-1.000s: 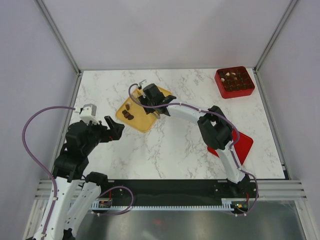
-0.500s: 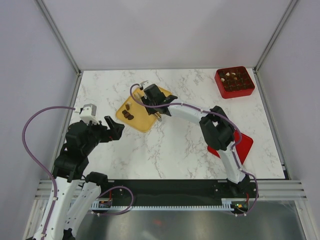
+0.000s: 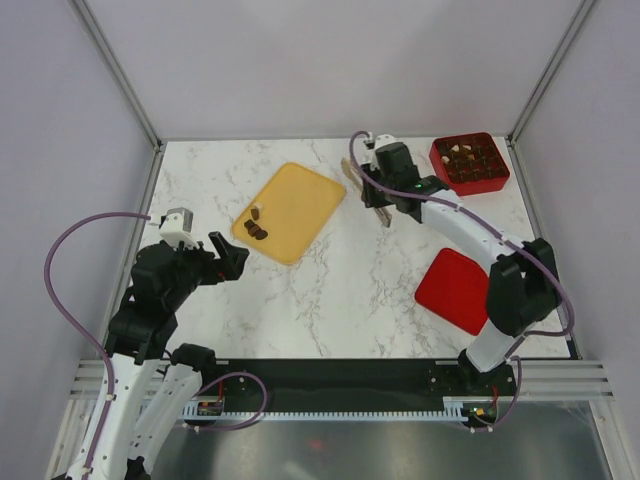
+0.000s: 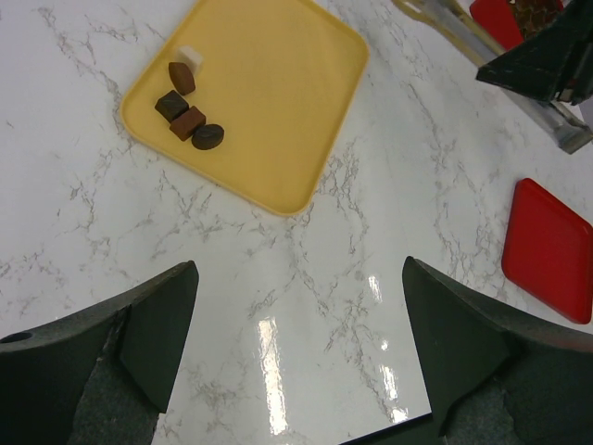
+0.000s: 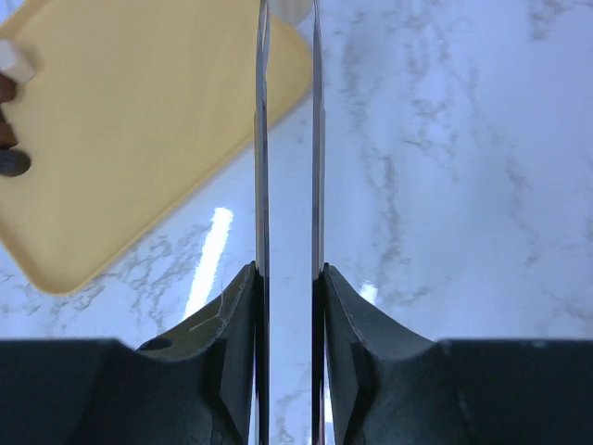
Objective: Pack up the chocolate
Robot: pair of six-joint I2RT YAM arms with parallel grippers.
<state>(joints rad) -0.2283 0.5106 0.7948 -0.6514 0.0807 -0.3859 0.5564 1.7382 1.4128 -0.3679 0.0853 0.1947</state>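
Chocolate (image 4: 188, 120): four brown pieces and a white one, bunched in the left corner of the yellow tray (image 3: 300, 200); more fill the cells of the red box (image 3: 472, 189) at the far right.
Cream-white piece (image 5: 289, 9): pinched at the blade tips, off the tray.
Right gripper (image 3: 347, 164): jaws down to a narrow slit, just past the tray's far corner.
Left gripper (image 4: 298, 269): jaws spread wide, nothing in them, hovering near the tray.
Red lid (image 3: 457, 290): flat on the tabletop (image 3: 350, 290), near right.

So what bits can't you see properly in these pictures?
- Right wrist view: the tongs and the white piece between them run off the top edge, so the tips are unseen.
- Top view: the chocolates in the red box are too small to count.
- Left wrist view: the red lid is cut by the right edge, and the right arm partly covers the box.
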